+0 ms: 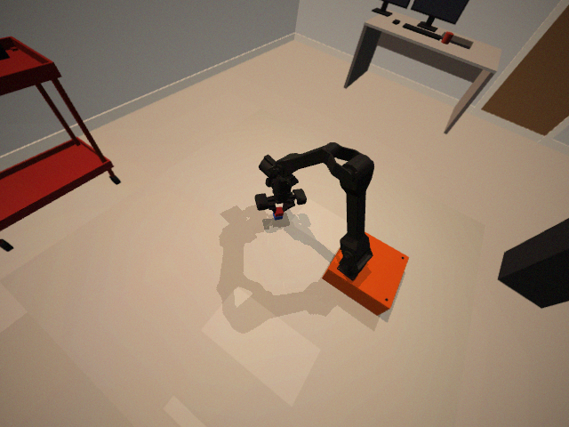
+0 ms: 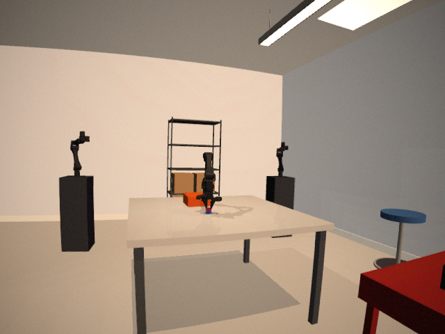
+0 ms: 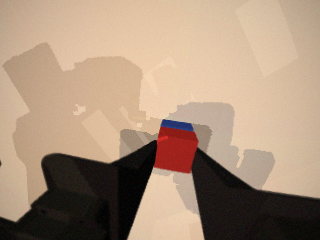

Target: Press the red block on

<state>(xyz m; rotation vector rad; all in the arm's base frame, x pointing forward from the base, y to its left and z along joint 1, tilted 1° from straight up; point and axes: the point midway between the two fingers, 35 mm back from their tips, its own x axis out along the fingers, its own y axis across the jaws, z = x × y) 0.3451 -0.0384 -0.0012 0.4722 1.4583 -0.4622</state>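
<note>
Currently one hand (image 1: 278, 210) (image 2: 208, 208) (image 3: 174, 147) gripping one red block (image 1: 278, 212) (image 2: 208, 209) (image 3: 176, 151), directly above one blue block (image 1: 277, 217) (image 2: 208, 212) (image 3: 177, 125).

The lower block (image 1: 277, 217) (image 2: 208, 212) (image 3: 177, 124) lies on the worktop (image 1: 271, 367) (image 2: 229, 232) (image 3: 295, 110); directly above it, between the fingers (image 1: 288, 205) (image 2: 213, 204), sits the upper block (image 1: 278, 211) (image 2: 208, 209) (image 3: 176, 151); behind it, in the exterior view, the arm's base (image 1: 388, 276) (image 2: 190, 200).
</note>
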